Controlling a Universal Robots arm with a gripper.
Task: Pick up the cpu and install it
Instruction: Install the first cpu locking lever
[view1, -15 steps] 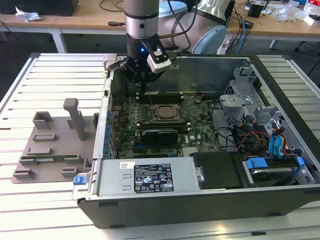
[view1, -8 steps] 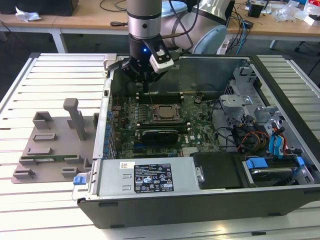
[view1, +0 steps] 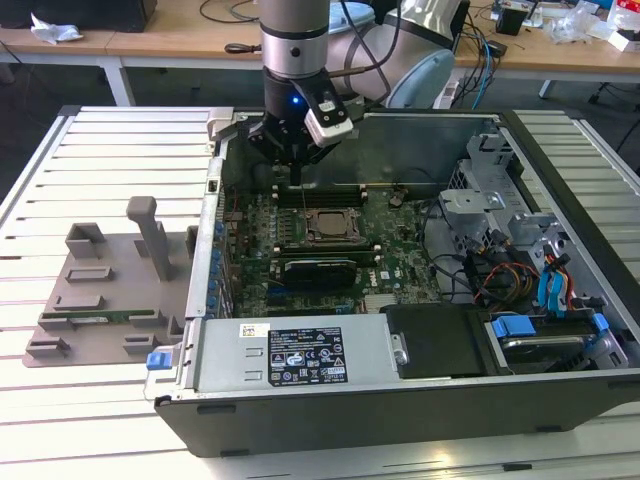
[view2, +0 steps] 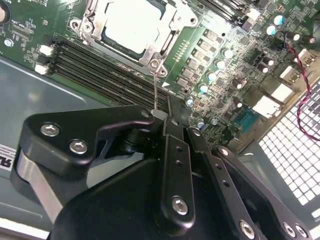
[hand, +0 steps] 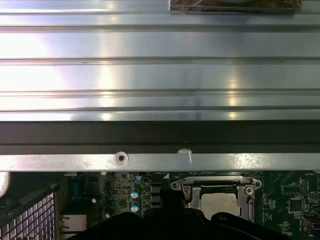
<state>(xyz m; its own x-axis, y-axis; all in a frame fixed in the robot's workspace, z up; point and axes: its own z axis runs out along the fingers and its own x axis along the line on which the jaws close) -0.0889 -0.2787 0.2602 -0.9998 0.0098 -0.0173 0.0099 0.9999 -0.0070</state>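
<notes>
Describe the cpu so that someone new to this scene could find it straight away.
Start from the open computer case on the slatted table, then find the green motherboard inside it. Near the board's middle sits a metal-framed socket; the cpu is the flat silver square lying in that frame, the one plain metal face among dark slots and small parts.

- I see the cpu (view2: 131, 25) pale silver inside a grey metal frame (view2: 150, 52).
- My gripper (view2: 165, 130) is matte black.
- Motherboard (view2: 210, 55): green.
- Ribbed table (view1: 110, 150), upper left: white-grey.
</notes>
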